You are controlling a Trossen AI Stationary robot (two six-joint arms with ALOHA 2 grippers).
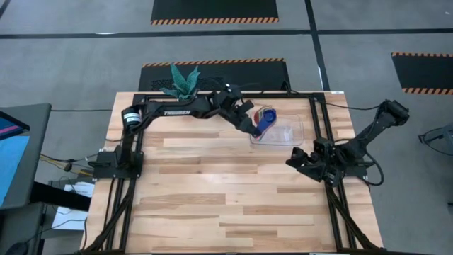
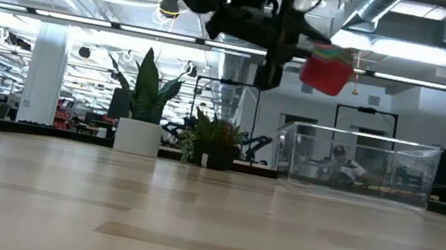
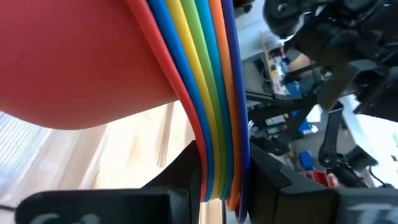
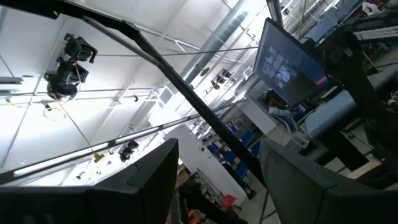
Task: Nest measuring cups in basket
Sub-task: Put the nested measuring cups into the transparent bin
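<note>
My left gripper (image 1: 253, 124) is shut on a nested stack of measuring cups (image 1: 267, 119), with the red cup (image 2: 326, 71) outermost. In the low view the stack hangs in the air above the clear basket (image 2: 357, 162). In the high view it is over the left end of the basket (image 1: 289, 134), which stands at the table's far right. My right gripper (image 1: 297, 157) waits near the table's right edge. It is open, tipped upward, with nothing between its fingers (image 4: 149, 180). My left gripper pinches the stacked flat handles (image 3: 214, 143) of the nested cups between its two fingers (image 3: 180, 171), near the handles' free ends. The handles lie side by side as several coloured layers. The fingers reach in from the table's left, slanting slightly down. The stack is lifted clear, with the red bowl (image 3: 81, 62) beyond the fingers.
A green plant (image 1: 182, 83) stands at the table's far edge, behind the left arm. In the low view a white pot (image 2: 137, 136) and a dark potted plant (image 2: 214, 146) show left of the basket. The wooden table top (image 1: 226, 198) stretches toward the near edge.
</note>
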